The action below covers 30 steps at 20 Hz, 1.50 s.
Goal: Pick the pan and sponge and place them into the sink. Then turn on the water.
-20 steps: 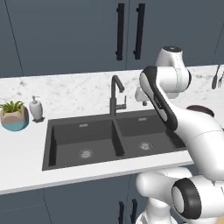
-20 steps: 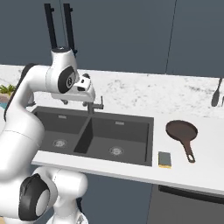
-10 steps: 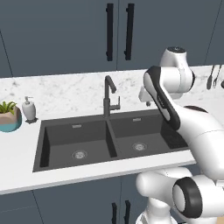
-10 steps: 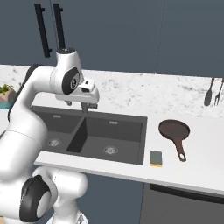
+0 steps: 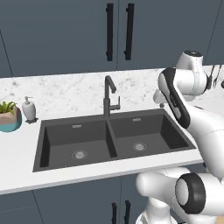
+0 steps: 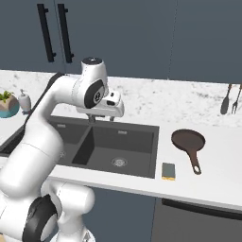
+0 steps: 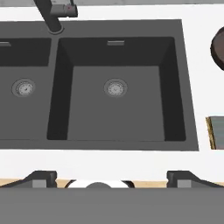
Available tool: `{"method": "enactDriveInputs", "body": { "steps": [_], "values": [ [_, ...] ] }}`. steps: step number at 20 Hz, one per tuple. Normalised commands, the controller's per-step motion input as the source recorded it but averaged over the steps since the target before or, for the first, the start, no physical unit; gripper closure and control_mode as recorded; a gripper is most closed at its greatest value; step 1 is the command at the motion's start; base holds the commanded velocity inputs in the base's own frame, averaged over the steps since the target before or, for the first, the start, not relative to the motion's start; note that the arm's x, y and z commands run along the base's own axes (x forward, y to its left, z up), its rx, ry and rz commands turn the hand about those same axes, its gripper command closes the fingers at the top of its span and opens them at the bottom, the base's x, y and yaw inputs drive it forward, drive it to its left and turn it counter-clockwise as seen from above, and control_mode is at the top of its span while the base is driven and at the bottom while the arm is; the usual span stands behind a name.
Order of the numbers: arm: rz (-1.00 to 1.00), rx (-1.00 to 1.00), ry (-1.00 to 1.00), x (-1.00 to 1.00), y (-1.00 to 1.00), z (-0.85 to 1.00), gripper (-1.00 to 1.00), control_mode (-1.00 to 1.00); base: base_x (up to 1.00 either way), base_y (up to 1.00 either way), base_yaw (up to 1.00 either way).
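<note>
The sink (image 6: 108, 142) sat set into the white table (image 6: 208, 184), its two dark basins parted by a central divider, each with a round metal drain; both basins held nothing, and no water ran from the gooseneck faucet (image 5: 108, 94) standing behind the divider.

The pan (image 6: 188, 141) lay flat on the table to the right of the sink in the right base view, well apart from the basin edge, its long handle pointing toward the table's front edge; the sponge (image 6: 168, 171) lay nearer the front, between the sink's right front corner and the end of the pan handle, touching neither; in the hand view the pan's rim (image 7: 218, 48) and the sponge (image 7: 216, 132) both peeked in at the right border.

The arm was bent up over the sink, the hand held above the right basin, roughly level with the faucet; the jaws (image 7: 111, 177) stood wide apart, their two dark tips at the bottom of the hand view with nothing between them, looking straight down on the right basin and its drain.

A white soap pump bottle (image 5: 29, 109) and a potted plant (image 5: 9, 116) in a blue bowl stood on the table left of the sink; utensils (image 6: 230, 99) hung on the wall at the far right; dark cabinet doors (image 5: 118, 33) with black handles rose behind.
</note>
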Motion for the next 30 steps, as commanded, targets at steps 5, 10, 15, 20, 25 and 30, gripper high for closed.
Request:
{"method": "enactDriveInputs", "body": {
  "steps": [5,10,15,20,25,30],
  "values": [
    [0.0,0.0,0.0,0.0,-0.63,-0.21,-1.0,-1.0,0.0,0.0,0.0],
    [0.0,0.0,0.0,0.0,-0.68,-0.35,-1.0,-1.0,0.0,0.0,0.0],
    [0.0,0.0,0.0,0.0,-0.62,-0.38,-1.0,-1.0,0.0,0.0,0.0],
    [0.01,0.0,0.0,0.0,-0.58,-0.36,-1.0,-1.0,0.0,0.0,0.0],
    [0.02,0.0,0.0,0.0,-0.53,-0.31,-1.0,-1.0,0.0,0.0,0.0],
    [0.03,-0.01,0.0,0.02,-0.52,-0.26,-1.0,-1.0,0.0,0.0,0.0]
  ]
}}
